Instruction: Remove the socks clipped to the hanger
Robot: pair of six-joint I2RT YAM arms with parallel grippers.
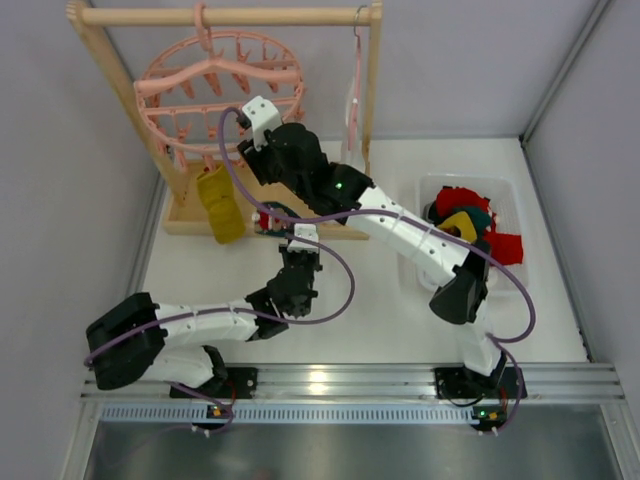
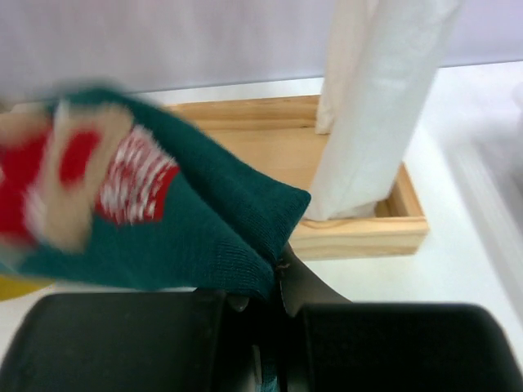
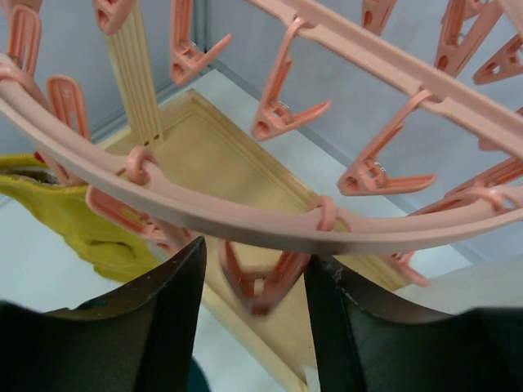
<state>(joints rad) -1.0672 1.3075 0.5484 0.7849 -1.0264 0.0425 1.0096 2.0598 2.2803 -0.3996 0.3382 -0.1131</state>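
Teal sock (image 2: 188, 229), red-and-white marked, is clamped in the left fingers (image 2: 282, 282). The right fingers (image 3: 172, 310) stand apart with a peg (image 3: 261, 286) of the hanger (image 3: 245, 219) between them; left of them, farther off, a yellow sock (image 3: 90, 237) hangs from it.

On my overhead feed, a flat white tabletop (image 1: 380, 300) sits boxed in by plain pale grey walls (image 1: 460, 60) at the back and on both sides. A light wooden rack frame (image 1: 270, 16) stands at the far left, its base on the table. A ribbed silver aluminium rail (image 1: 390, 375) runs along the near edge, catching a soft glare.
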